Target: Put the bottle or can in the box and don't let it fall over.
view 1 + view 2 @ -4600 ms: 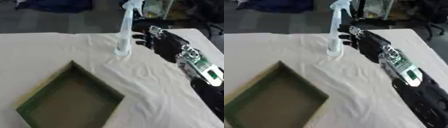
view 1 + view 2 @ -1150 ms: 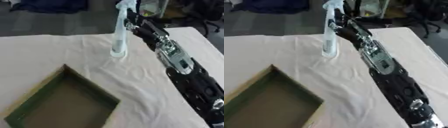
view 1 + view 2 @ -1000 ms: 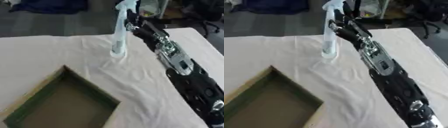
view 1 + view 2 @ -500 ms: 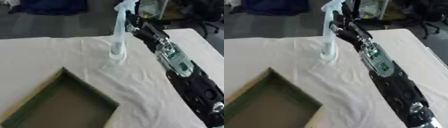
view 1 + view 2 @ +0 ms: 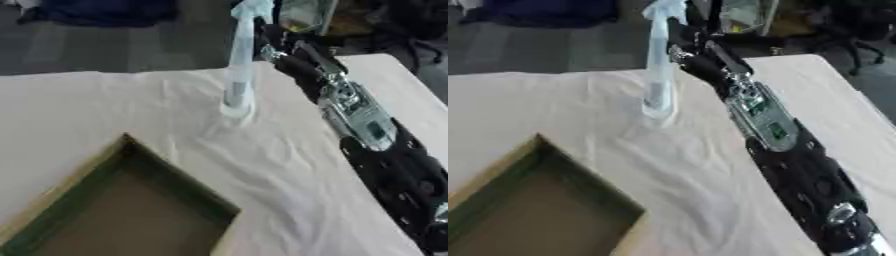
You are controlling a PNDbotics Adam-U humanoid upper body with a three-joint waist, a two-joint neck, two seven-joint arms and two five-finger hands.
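Standing upright on the desk [image 5: 105, 110], the clear bottle [image 5: 239, 65] has your right robot hand [image 5: 278, 47] against it; finger closure cannot be determined. The box [image 5: 131, 210] sits nearby.

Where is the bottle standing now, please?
The bottle stands upright on the white cloth at the table's far side, beyond the open box, with the right hand beside it.

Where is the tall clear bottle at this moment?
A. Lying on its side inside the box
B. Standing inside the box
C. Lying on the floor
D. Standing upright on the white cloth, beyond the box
D: the bottle stands upright on the cloth, outside the open box, with the right hand beside its upper part.
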